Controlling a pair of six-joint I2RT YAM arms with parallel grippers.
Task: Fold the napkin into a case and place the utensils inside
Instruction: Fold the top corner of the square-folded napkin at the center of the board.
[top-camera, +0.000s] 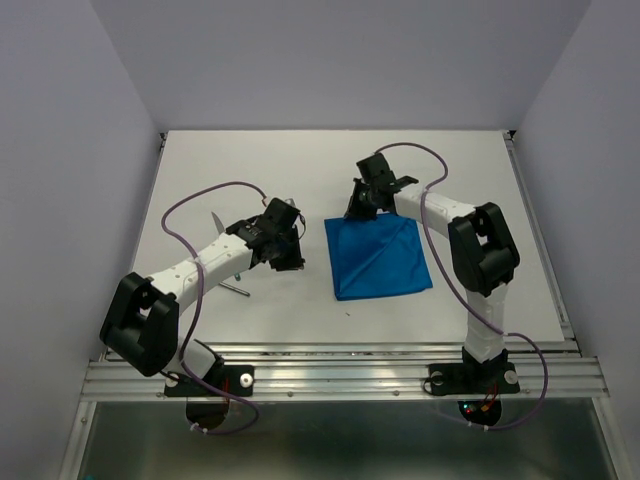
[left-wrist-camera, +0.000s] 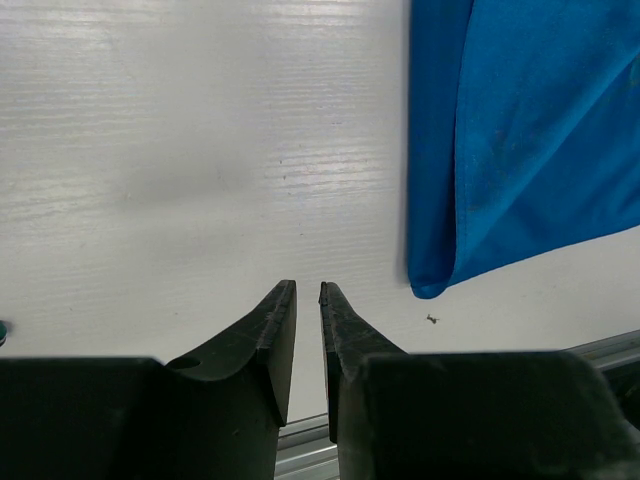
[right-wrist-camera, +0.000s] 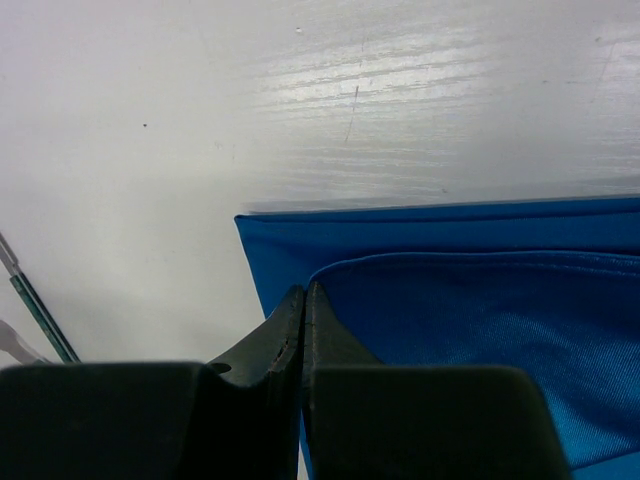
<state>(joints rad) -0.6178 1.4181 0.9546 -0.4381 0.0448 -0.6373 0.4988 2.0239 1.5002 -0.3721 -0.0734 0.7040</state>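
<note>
The blue napkin (top-camera: 378, 258) lies folded on the table's middle, with a diagonal crease. My right gripper (top-camera: 362, 207) sits at its far left corner, shut on the edge of the upper napkin (right-wrist-camera: 470, 320) layer, which curls up from the fingertips (right-wrist-camera: 305, 292). My left gripper (top-camera: 291, 252) hovers just left of the cloth. Its jaws stand a narrow gap apart with only bare table between them (left-wrist-camera: 308, 288), and the napkin's near corner (left-wrist-camera: 500, 150) is to their right. The utensils lie left of the napkin: a grey metal piece (top-camera: 218, 222) and a slim one (top-camera: 237, 289), partly hidden by the left arm. The teal handle (right-wrist-camera: 40, 318) shows in the right wrist view.
White table (top-camera: 300, 160) boxed in by pale walls. An aluminium rail (top-camera: 340, 372) runs along the near edge, also seen as the rail (left-wrist-camera: 300, 440) behind my left fingers. A small dark speck (left-wrist-camera: 432, 320) lies near the napkin's corner.
</note>
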